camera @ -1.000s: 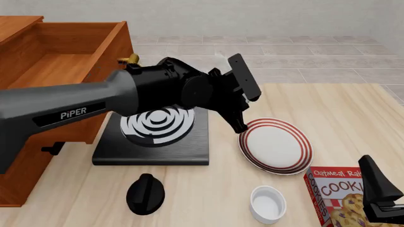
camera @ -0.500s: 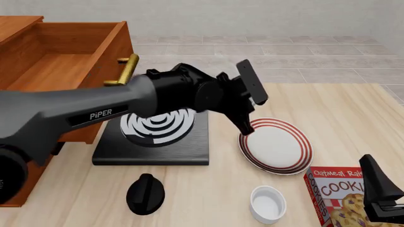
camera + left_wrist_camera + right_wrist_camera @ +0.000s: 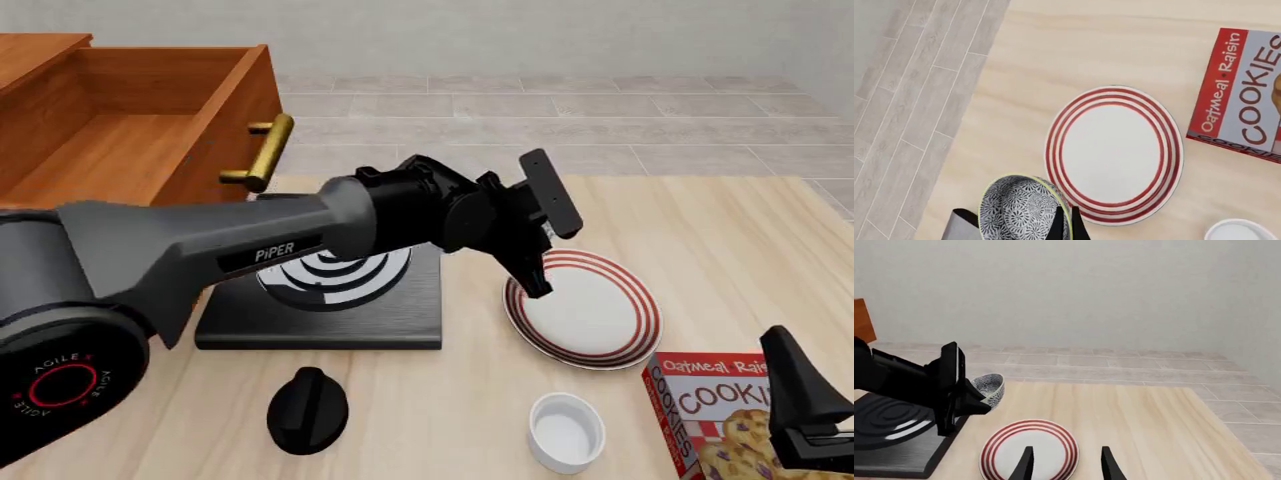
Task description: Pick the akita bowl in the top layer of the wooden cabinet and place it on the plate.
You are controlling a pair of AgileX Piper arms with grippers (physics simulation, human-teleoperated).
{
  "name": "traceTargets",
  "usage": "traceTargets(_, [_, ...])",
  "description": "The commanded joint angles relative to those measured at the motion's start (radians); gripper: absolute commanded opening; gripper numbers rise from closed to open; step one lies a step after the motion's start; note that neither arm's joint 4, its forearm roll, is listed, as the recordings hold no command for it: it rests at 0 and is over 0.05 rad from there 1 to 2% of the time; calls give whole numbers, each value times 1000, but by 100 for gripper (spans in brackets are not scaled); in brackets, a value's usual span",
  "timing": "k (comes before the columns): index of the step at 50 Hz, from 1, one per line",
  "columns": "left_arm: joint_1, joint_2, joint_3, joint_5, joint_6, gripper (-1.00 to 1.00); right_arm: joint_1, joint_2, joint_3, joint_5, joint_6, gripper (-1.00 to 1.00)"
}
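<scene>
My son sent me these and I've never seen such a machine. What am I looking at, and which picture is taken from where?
These are simulator renders of two robot arms at a table. The wide picture looks from behind the arms; the other two come from cameras on each arm's wrist. The left gripper holds the akita bowl by its rim, above the table beside the plate. The right gripper waits open and empty. Also there: the wooden cabinet with its top layer pulled open, a black stove, a white ramekin and a cookie box.
</scene>
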Motion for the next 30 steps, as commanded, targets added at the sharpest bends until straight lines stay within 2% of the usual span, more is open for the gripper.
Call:
traceTargets(1, [-4,53,-56,5,-4,-100,0,0,0,-1,4,100])
traceTargets(15, [-6,108,-109,10,-2,-100,-4,0,0,0,9,100])
traceTargets(30, [-37,185,-236,69,-45,-100,-4,2,-2,2,12,100])
